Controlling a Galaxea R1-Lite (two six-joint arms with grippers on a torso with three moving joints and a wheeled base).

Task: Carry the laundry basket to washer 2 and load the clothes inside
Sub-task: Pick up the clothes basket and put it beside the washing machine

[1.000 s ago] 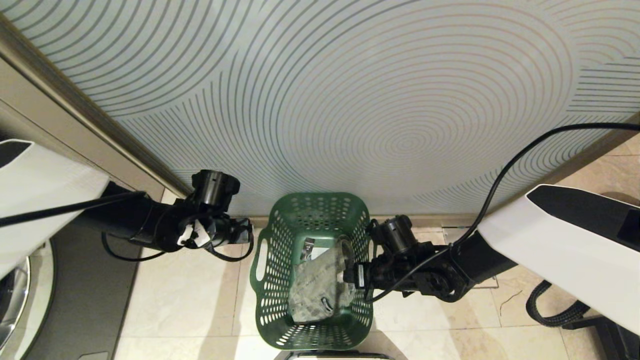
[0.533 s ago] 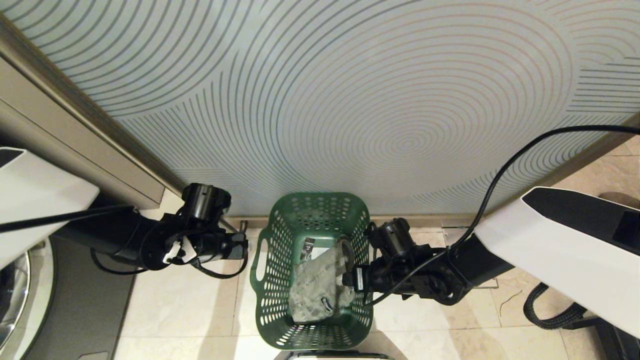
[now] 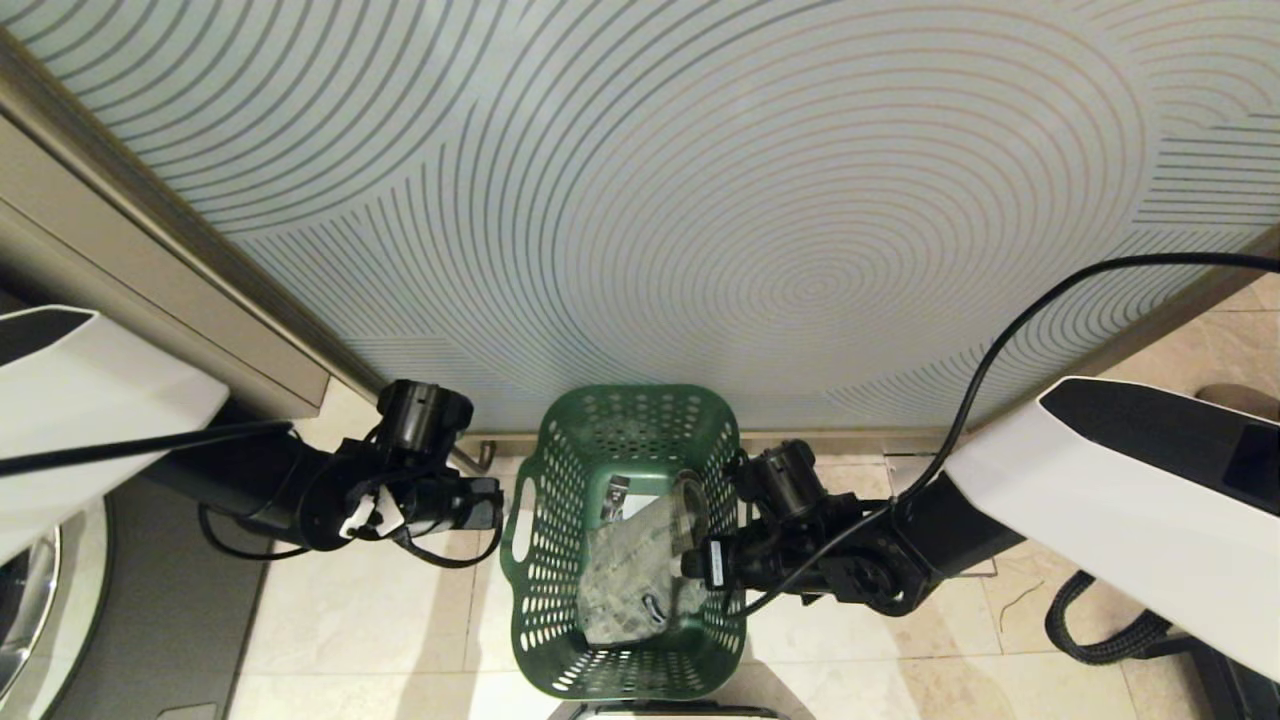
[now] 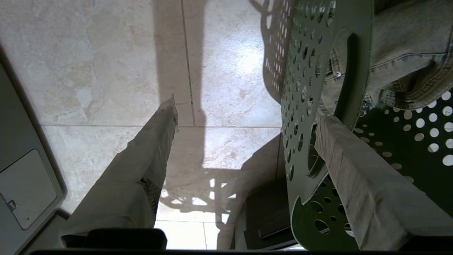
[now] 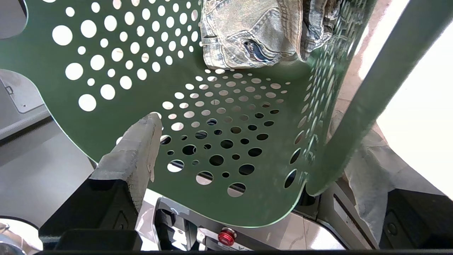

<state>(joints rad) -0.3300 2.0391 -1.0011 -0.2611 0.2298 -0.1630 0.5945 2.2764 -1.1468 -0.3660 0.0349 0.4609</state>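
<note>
The green perforated laundry basket (image 3: 530, 600) stands on the floor in front of me, with faded denim clothes (image 3: 640, 570) lying in it. My left gripper (image 3: 492, 503) is at the basket's left handle slot. In the left wrist view it (image 4: 247, 113) is open, with one finger outside the basket wall (image 4: 315, 71) and the other just inside it. My right gripper (image 3: 700, 560) is open astride the right rim. In its wrist view it (image 5: 247, 120) has one finger inside the basket (image 5: 116, 46) below the clothes (image 5: 254, 32). A washer's chrome door ring (image 3: 25, 600) shows at lower left.
A frosted glass wall (image 3: 700, 200) with curved lines rises right behind the basket. A grey panel (image 3: 170, 600) lies on the left of the beige tiled floor (image 3: 370, 620). A black corrugated hose (image 3: 1100, 625) sits at right. My base, with a red button (image 5: 226, 236), is under the basket's near end.
My left gripper has come down and nearer to me, settling beside the basket's left handle. The right gripper has crept slightly further over the right rim. The basket has not moved.
</note>
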